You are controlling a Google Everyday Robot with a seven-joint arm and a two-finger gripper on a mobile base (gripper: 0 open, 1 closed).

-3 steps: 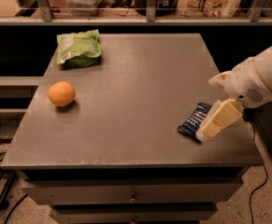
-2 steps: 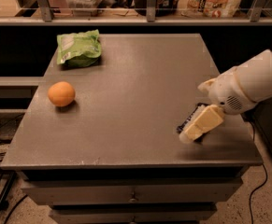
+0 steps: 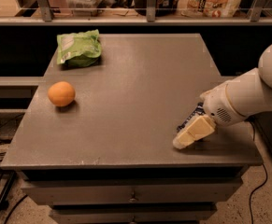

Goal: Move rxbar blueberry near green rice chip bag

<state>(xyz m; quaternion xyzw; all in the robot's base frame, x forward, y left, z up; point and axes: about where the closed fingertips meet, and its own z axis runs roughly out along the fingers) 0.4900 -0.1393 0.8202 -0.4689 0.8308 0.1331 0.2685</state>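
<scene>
At the worktop's (image 3: 126,101) near right corner, the gripper (image 3: 186,138) is pressing low over the half-hidden rxbar blueberry (image 3: 186,122), its jaws still open, apparently attempting the pickup, with a carry to the far-left green rice chip bag (image 3: 78,48) needed next.

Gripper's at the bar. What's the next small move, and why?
Probably settle the gripper over the rxbar blueberry and grasp it: the bar lies front right, mostly hidden behind the gripper; the green rice chip bag sits far back left.
</scene>
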